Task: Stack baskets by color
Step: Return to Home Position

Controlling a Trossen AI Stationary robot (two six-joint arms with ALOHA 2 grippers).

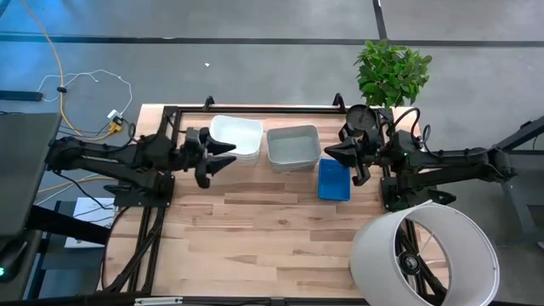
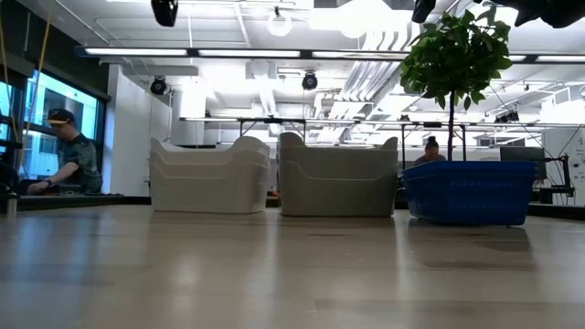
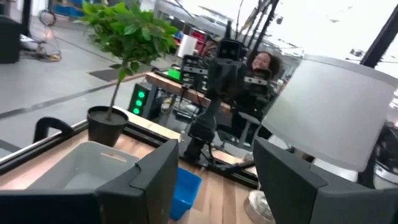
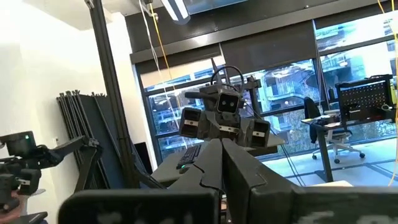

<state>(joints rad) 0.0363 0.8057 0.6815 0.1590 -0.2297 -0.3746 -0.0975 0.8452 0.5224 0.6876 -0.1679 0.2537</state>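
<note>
Three groups of baskets stand in a row at the table's far side. The white stack (image 1: 235, 138) (image 2: 210, 175) is on the left, the translucent grey baskets (image 1: 293, 146) (image 2: 338, 175) in the middle, and the blue baskets (image 1: 334, 180) (image 2: 468, 192) on the right. All rest on their bottoms. My left gripper (image 1: 228, 157) (image 3: 214, 186) hovers open beside the white stack's near left corner, pointing level toward the table's right, with nothing between its fingers. My right gripper (image 1: 330, 152) (image 4: 221, 177) is shut and hovers between the grey and blue baskets, pointing left. The low view shows only parts of both grippers, at its top edge.
A large white lampshade (image 1: 425, 255) (image 3: 336, 112) lies at the near right corner. A potted plant (image 1: 391, 72) in a black pot (image 1: 364, 115) stands at the far right. The bare wooden tabletop (image 1: 255, 229) stretches across the near half. People sit in the room behind.
</note>
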